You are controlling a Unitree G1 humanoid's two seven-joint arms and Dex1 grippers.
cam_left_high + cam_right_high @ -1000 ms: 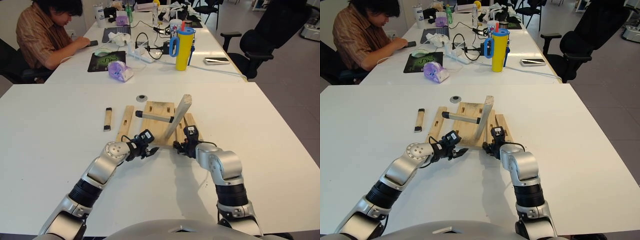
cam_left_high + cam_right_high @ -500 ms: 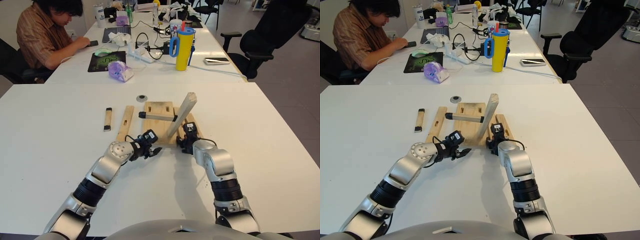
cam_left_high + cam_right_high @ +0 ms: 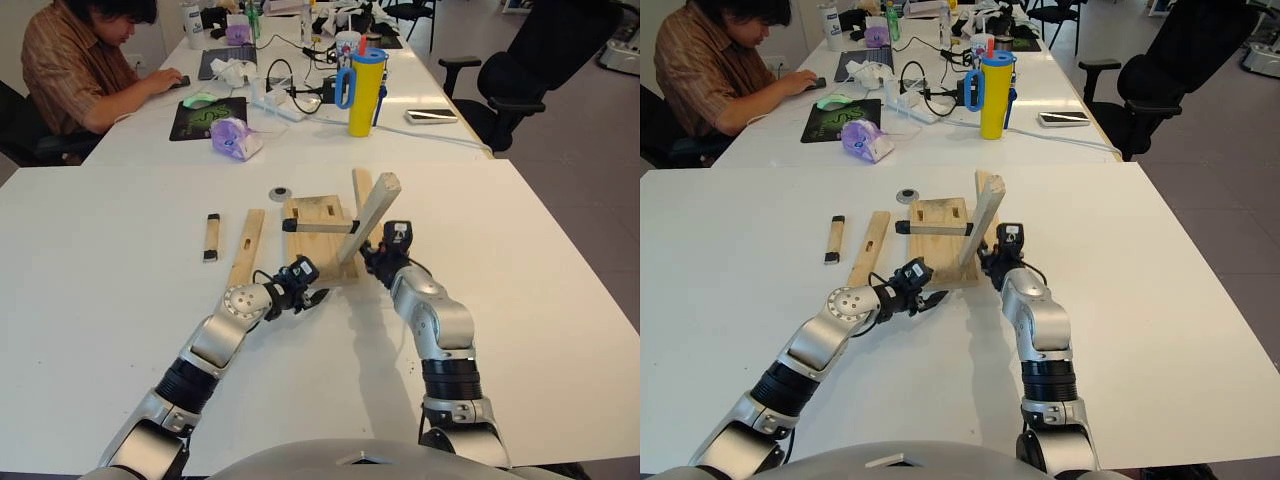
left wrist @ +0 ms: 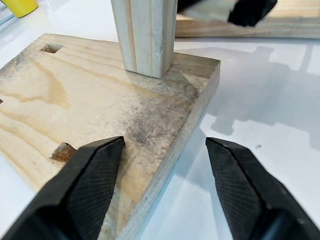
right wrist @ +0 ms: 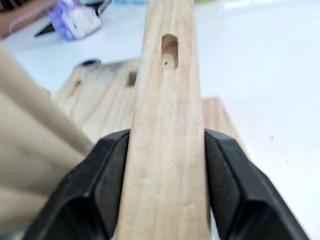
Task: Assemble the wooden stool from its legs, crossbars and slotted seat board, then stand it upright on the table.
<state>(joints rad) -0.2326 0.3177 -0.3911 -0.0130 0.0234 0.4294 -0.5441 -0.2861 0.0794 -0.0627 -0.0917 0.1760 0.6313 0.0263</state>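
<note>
White counter (image 3: 120,300), wide and plain; behind it a second counter (image 3: 300,135) carrying a yellow jug (image 3: 366,90) among cables and clutter. Slotted seat board (image 3: 320,213): flat near the middle of the white counter, slots facing up. Leg (image 3: 372,215): foot set on the board near its front corner, tilted, top end leaning away to the right. Crossbar (image 3: 318,227): joined to that leg, reaching out level over the board to the left, dark at its free end. Loose leg (image 3: 246,248): flat on the counter just left of the board. Short crossbar (image 3: 211,237): flat, farther left, apart from the rest. Third leg (image 3: 361,184): lying behind the tilted one at the board's right edge. Round disc (image 3: 281,194): near the board's far left corner. Right hand (image 3: 373,259): fingers (image 5: 112,185) clamped on the third leg. Left hand (image 3: 312,297): fingers (image 4: 90,185) spread apart either side of the board's front corner, gripping nothing.
</note>
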